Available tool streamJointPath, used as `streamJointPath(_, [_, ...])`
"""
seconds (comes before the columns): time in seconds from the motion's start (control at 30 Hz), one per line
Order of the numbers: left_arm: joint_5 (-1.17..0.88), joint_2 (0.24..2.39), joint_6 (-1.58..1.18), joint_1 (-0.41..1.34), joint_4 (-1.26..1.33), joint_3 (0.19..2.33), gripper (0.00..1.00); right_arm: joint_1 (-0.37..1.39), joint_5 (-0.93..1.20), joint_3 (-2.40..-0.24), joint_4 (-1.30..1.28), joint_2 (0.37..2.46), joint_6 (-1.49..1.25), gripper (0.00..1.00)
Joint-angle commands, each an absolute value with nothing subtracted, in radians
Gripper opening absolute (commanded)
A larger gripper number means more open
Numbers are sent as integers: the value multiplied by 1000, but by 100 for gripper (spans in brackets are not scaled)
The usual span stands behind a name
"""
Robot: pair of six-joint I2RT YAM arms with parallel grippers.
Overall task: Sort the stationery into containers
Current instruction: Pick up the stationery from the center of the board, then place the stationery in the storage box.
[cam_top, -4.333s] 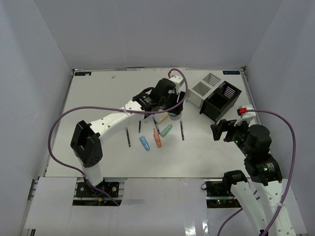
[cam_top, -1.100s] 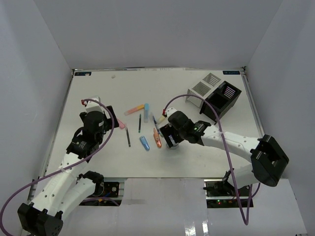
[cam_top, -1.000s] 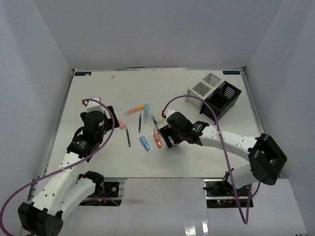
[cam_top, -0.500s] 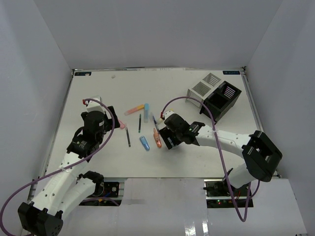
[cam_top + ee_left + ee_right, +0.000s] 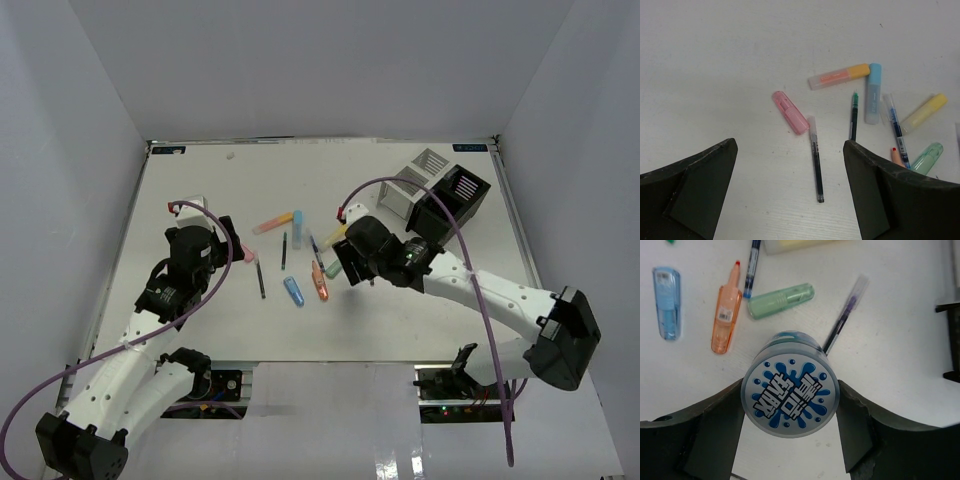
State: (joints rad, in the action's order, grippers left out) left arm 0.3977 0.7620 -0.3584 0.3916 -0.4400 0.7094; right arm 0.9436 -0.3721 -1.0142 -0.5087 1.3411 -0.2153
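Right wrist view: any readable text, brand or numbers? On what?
Round roll, top face: two rows of stylised white lettering on a blue splash, upside down here; cannot read it for certain.
Orange marker: small printed label, too small to read.
No other legible text in this view.

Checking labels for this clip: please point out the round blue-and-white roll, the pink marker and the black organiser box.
round blue-and-white roll (image 5: 790,395): right wrist view, centre of its printed top face.
pink marker (image 5: 790,112): left wrist view, middle of its body.
black organiser box (image 5: 465,187): top external view, its slatted wall.
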Motion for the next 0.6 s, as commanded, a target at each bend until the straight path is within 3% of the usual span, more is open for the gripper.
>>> streamJointPath(0.0, [379,749,-351,387,-426,709,98,902,-477,-1158,-553,1261,-177,25])
streamJointPath(0.33, [351,755,-351,388,-425,710,98,340,-338,-1505,-617,1359,-92,21])
streamJointPath(0.57, [330,741,-350,388,-425,710,98,123,-285,-1758,-698,1603,-77,19])
